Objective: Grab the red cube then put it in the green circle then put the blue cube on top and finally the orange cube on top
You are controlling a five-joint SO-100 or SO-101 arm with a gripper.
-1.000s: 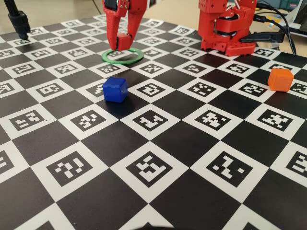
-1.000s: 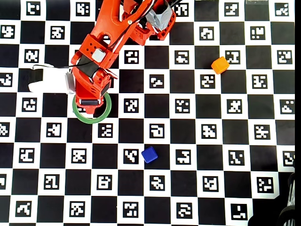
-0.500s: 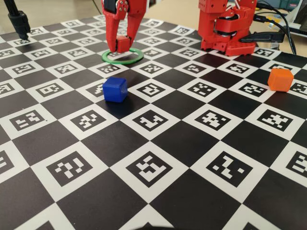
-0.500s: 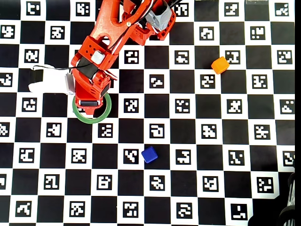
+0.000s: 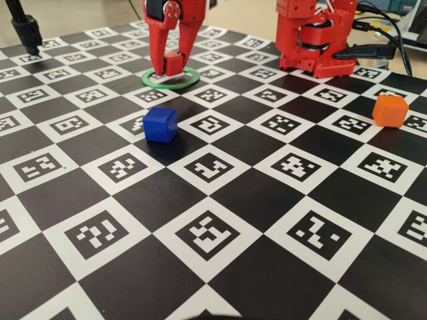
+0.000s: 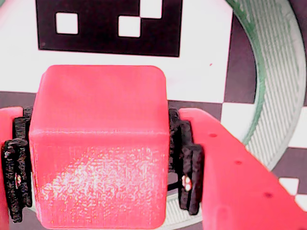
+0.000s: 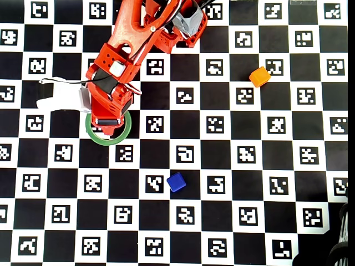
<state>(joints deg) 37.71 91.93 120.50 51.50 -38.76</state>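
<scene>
1. Over the last second the pincer point(image 5: 168, 67) has come down a little inside the green circle point(image 5: 189, 81), bringing the red cube point(image 5: 174, 63) closer to the bench point(image 5: 267, 200). In the fixed view the cube now sits low over the ring's middle; whether its underside already touches the bench cannot be told.
2. The pincer remains clamped on the red cube: the wrist view shows the cube point(image 6: 98, 148) filling the gap between the two fingers, with the dark pads point(image 6: 188, 163) pressed against its sides.
3. This suggests the first placement is nearly finished. The likely next step is to open the fingers and lift clear without nudging the cube.
4. The green circle is the only holder here. Apart from the gripped cube and the fingertips it holds nothing; in the wrist view its green band point(image 6: 273, 72) curves past the right of the cube, so the cube lies within the ring rather than on it.
5. In the overhead view the arm hides the cube, but the ring point(image 7: 123, 134) shows around the pincer tip point(image 7: 107, 123).
6. The blue cube point(image 5: 159, 125) rests on the bench nearer the fixed camera, well apart from the ring, and the orange cube point(image 5: 389, 110) sits far off to the right. Both have yet to be stacked.
</scene>
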